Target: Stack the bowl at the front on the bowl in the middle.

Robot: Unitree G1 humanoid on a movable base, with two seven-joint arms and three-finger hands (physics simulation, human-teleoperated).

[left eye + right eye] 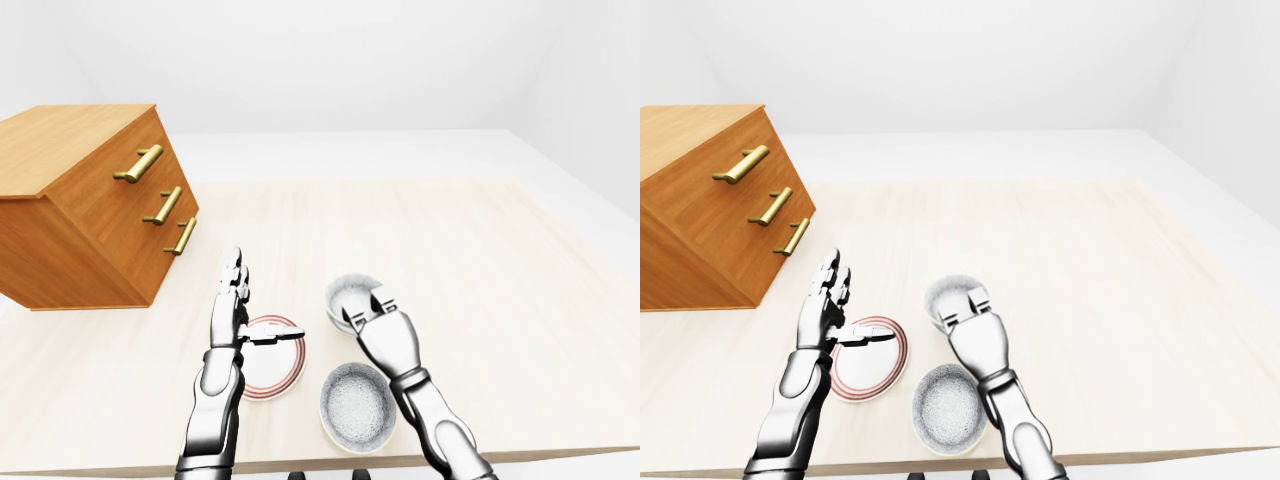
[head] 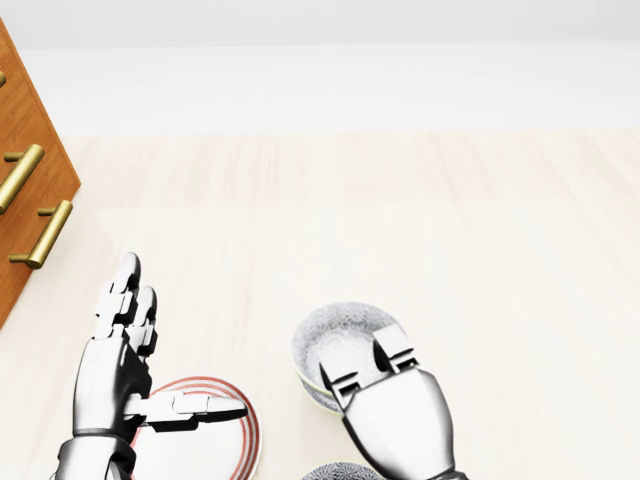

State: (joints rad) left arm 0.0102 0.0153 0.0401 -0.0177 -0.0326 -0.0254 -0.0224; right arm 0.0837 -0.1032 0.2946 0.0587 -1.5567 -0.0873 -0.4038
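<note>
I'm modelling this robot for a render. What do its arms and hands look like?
Both arms are white, in rounded segments with dark joint seams. The left hand and right hand have blocky segmented fingers with black gaps. No cables or markings show.
</note>
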